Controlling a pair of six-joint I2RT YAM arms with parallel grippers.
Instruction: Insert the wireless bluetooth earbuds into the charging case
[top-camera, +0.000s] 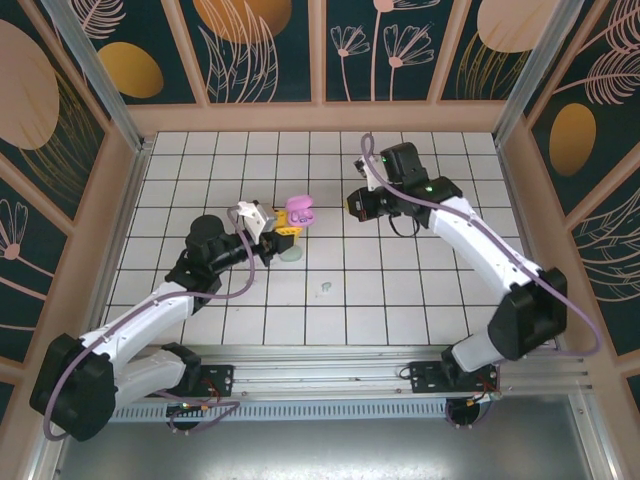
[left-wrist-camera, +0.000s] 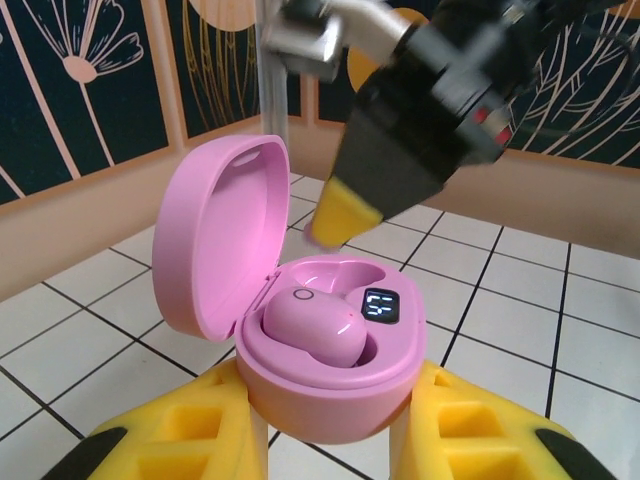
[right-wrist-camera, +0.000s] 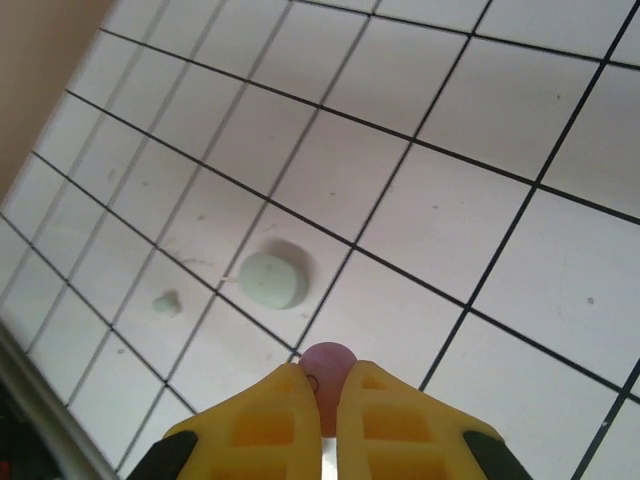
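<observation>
Now: right fingers pinching a purple earbud, left fingers gripping the open charging case

Right fingers (right-wrist-camera: 305, 395) are pressed almost together, pinching a purple earbud (right-wrist-camera: 328, 365) at the very tips. The earbud pokes out just past them. Below those tips on the table (right-wrist-camera: 520, 250) a round mint piece (right-wrist-camera: 270, 278) lies slightly left of the tips. A mint earbud (right-wrist-camera: 167, 300) lies further left, apart from it. Both are loose on the tiles.

Left fingers (top-camera: 285, 238) are clamped on the lower body of the pink charging case (left-wrist-camera: 330, 385), one finger on each side, with the case upright between them. Its lid (left-wrist-camera: 215, 235) is hinged open and stands up on the left side. A second purple earbud (left-wrist-camera: 315, 328) is seated in the case's near socket. A small lit display (left-wrist-camera: 380, 305) sits just right of that earbud on the case's top face.

Left wrist view: the right fingers hang above and beyond the open case, near the lid, not touching it. Top view: the case sits between the two sets of fingers, right at the left ones. The round mint piece is on the table just beside the left fingers, on their near side.
</observation>
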